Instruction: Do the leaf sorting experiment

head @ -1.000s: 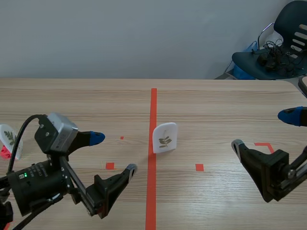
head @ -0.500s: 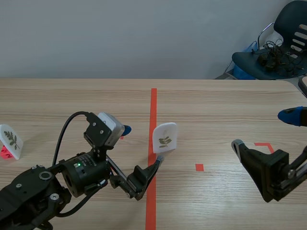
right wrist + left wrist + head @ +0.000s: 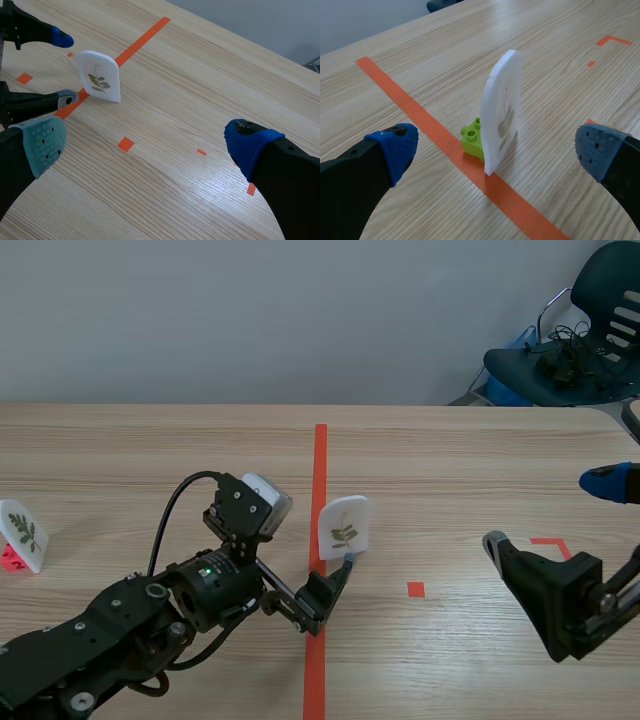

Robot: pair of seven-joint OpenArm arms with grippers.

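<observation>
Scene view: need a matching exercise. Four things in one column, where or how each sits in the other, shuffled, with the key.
Things
1. white rounded leaf card on a lime-green brick
2. white leaf card on a pink-red base
3. left gripper
4. right gripper

States
A. far left of the table, away from both arms
B. open over the table's right side, holding nothing
C. upright at the long orange-red tape line
D. open, straddling a card without touching it

Pairs: 1-C, 2-A, 3-D, 4-B
</observation>
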